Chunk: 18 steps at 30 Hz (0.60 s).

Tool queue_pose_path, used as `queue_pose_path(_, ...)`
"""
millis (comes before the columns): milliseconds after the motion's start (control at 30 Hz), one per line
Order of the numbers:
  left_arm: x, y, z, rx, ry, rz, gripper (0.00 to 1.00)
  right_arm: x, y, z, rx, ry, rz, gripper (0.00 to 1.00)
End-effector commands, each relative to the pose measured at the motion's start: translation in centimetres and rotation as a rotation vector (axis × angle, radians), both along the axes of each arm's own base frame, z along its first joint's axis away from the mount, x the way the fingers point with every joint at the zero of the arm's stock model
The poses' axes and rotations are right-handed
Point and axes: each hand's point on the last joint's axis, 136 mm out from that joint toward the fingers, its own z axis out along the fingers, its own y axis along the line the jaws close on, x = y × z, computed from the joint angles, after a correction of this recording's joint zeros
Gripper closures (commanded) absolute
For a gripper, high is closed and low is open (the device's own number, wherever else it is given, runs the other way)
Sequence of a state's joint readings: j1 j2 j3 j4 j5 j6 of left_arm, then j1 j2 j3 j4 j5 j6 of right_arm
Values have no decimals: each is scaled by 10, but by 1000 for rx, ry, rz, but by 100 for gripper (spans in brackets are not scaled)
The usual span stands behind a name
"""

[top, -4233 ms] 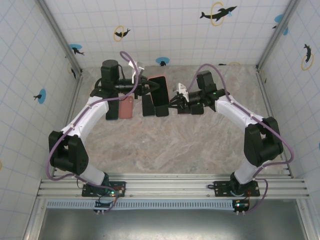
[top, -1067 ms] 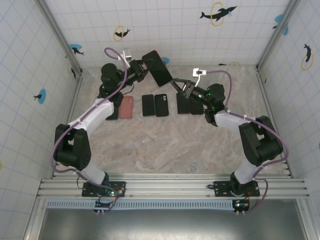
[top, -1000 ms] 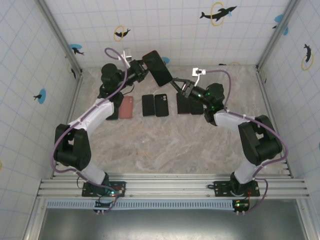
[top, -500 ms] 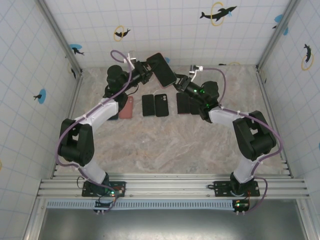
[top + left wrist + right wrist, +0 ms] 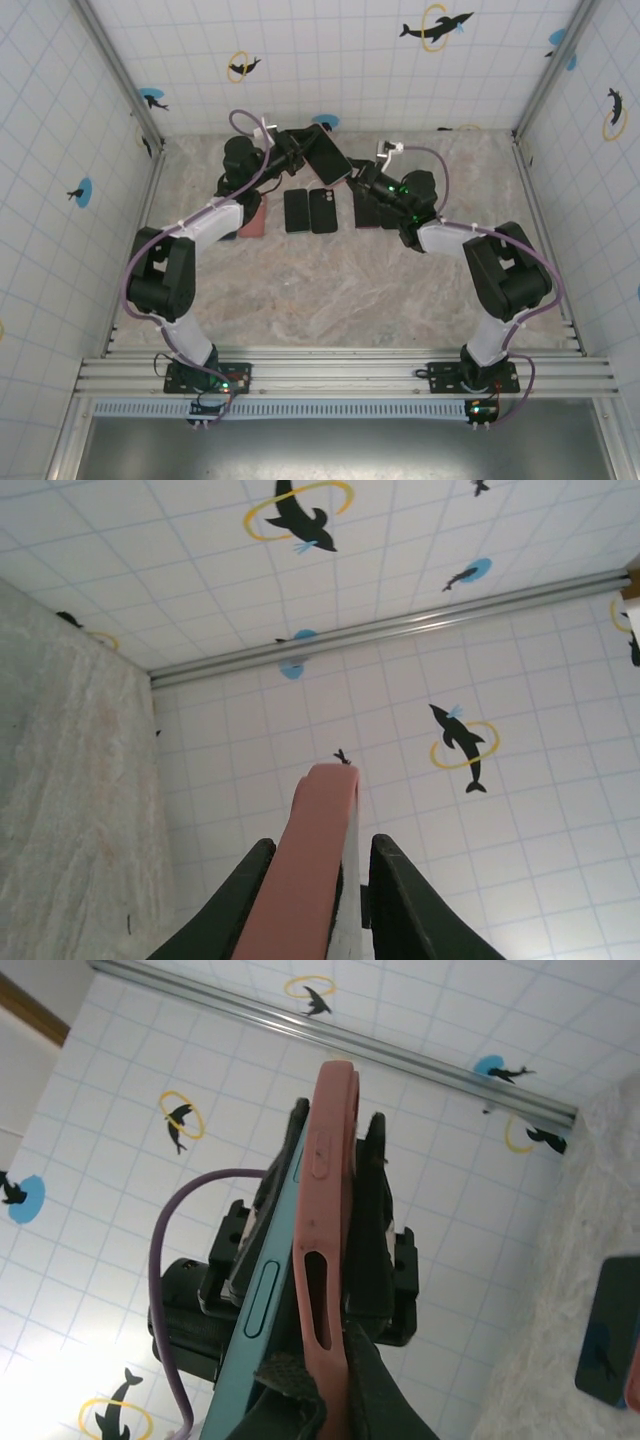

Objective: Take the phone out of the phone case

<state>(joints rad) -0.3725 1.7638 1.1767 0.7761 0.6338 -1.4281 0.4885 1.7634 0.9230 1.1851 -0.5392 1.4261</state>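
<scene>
salmon-pink soft phone case [image 5: 325, 1210], pale teal phone [image 5: 262, 1290] not yet out, raised on edge at upper centre overhead: your right gripper clamps both steady, your left gripper [image 5: 332, 1375] is opening at the case rim, seemingly for peeling.

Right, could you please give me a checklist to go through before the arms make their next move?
1. Grip of left pincer on phone case: not ok.
2. Grip of right pincer on the phone case's other end: ok.
3. Edge of phone standing off the case near the right pincer: ok.
4. Is the phone fully out: not ok.
5. Clearance above the dark phones lying on the table: ok.
</scene>
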Motion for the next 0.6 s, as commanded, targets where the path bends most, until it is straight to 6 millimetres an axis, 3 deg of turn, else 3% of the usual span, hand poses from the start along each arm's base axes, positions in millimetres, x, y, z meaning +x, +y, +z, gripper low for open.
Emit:
queue_pose_path(0,1,-1,-5,-11,23,7,69,-10,-7,13,32,30,-3,100)
queue_pose_path(133,-1,-1,-20,7,66,8,64,-7,-13,0,25,99,-34,100)
queue_pose_path(367,-4,3,-45,95,139,28,32,4,-23,-11,17,159,-119,100)
queue_pose_path(567,-24,6,-62,104,250,60,27,26,-43,-15,43,155,-289,100)
